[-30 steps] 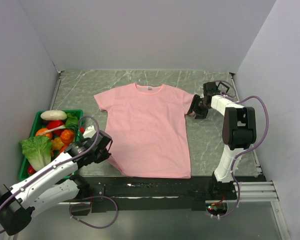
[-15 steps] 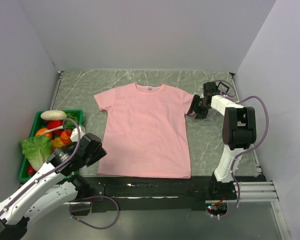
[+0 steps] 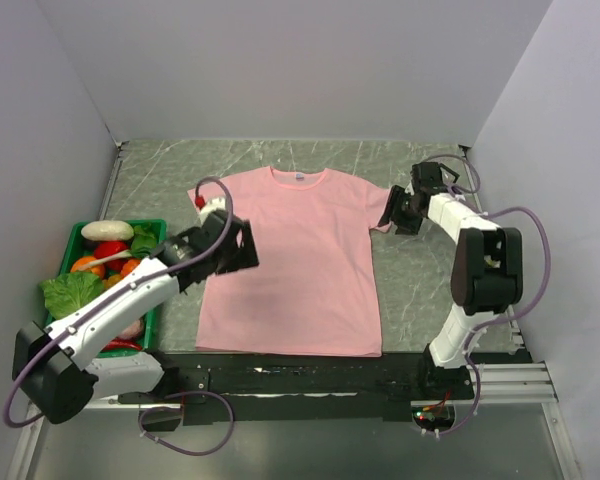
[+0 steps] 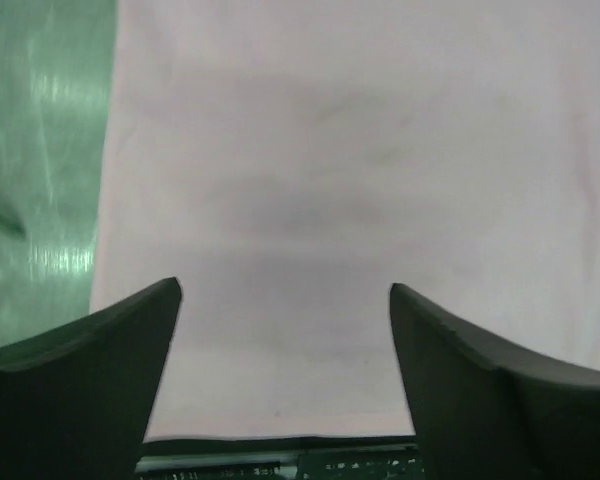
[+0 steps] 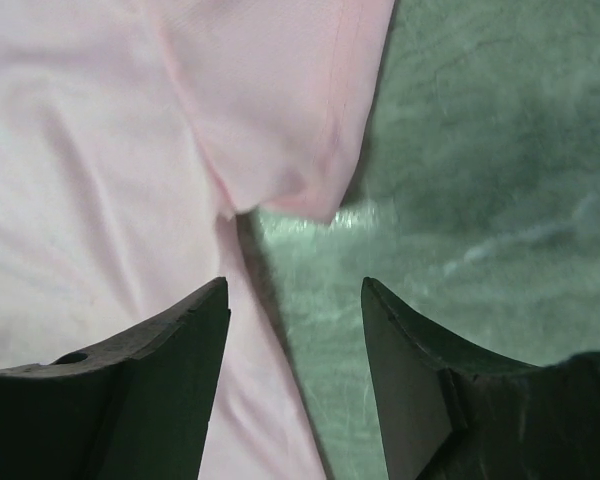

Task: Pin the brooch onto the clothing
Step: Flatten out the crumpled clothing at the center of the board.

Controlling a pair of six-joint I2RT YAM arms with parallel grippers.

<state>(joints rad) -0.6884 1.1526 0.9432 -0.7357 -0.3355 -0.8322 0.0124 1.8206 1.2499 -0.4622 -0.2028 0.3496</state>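
The clothing (image 3: pixel 295 260), a light pink T-shirt with a white neck label, lies flat on the green marbled table. My left gripper (image 3: pixel 243 246) hangs over the shirt's left side. In the left wrist view this gripper (image 4: pixel 285 290) is open, with mostly pink fabric (image 4: pixel 340 180) below it. My right gripper (image 3: pixel 392 219) sits at the shirt's right sleeve. In the right wrist view it (image 5: pixel 295 285) is open and empty, astride the shirt's side edge just below the sleeve (image 5: pixel 280 100). The brooch shows in no view.
A green basket (image 3: pixel 120 223) of toy vegetables and fruit stands at the left, beside the left arm. White walls close in the table (image 3: pixel 420 290) on three sides. A black rail (image 3: pixel 310 375) runs along the near edge.
The left arm has swung from the shirt's front left corner up over its left side, and its jaws have opened. The right gripper has barely moved.
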